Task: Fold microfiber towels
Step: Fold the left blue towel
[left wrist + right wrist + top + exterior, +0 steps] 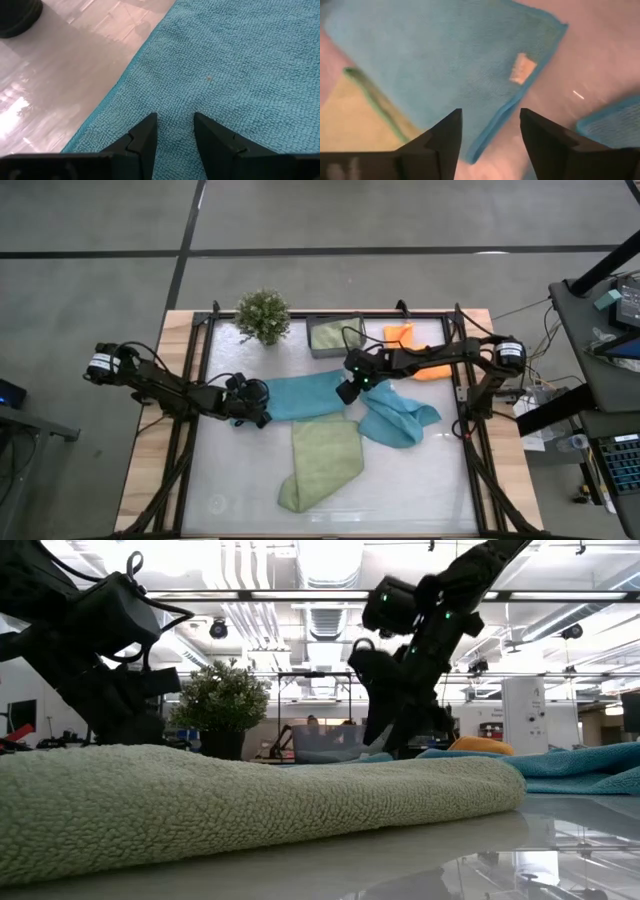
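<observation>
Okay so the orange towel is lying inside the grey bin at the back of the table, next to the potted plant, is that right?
Not quite. The grey bin at the back of the table, next to the potted plant, holds a light green towel, not the orange one. The orange towel lies on the table beside the bin, on the side away from the plant. The high view shows this.

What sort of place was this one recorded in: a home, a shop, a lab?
Most likely a robotics lab or open workshop. The low view shows exposed ceiling ducts and strip lights over a large room. From above, a framed worktable stands on bare floor, beside a bench of cables and equipment.
</observation>
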Available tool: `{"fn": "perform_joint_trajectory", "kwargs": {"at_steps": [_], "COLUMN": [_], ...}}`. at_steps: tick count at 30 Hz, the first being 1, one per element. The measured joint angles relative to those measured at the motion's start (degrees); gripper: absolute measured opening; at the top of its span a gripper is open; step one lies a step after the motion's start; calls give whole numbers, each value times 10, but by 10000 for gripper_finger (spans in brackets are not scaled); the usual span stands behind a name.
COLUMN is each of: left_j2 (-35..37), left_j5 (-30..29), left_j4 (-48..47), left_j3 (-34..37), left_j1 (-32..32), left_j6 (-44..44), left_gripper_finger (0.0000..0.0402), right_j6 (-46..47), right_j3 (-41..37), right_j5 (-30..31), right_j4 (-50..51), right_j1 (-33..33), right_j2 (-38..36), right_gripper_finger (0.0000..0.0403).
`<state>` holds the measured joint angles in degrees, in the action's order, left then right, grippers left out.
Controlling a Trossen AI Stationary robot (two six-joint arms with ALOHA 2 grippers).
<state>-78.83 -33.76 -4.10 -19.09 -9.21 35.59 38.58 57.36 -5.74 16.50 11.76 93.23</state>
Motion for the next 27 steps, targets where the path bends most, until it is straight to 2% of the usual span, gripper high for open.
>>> {"fn": "perform_joint_trajectory", "kwargs": {"at_steps": [7,11,15,20,27], "left_j2": [0,0,0,0,0], "left_j5": [0,1,0,-2,-2], "left_j4": [0,1,3,4,5], "left_j3": [0,0,0,0,0], "left_j1": [0,0,0,0,0], "left_j6": [0,0,1,1,2], "left_gripper_finger": [116,116,116,116,116], "right_j6": [12,15,14,10,-6], "right_j3": [2,3,3,3,3], "right_j5": [-5,-48,-54,-53,-54], "right_j4": [-43,-85,-129,-154,-155], "right_j1": [3,3,3,6,6], "right_j2": [55,68,69,69,69], "right_gripper_finger": [229,245,246,207,96]}}
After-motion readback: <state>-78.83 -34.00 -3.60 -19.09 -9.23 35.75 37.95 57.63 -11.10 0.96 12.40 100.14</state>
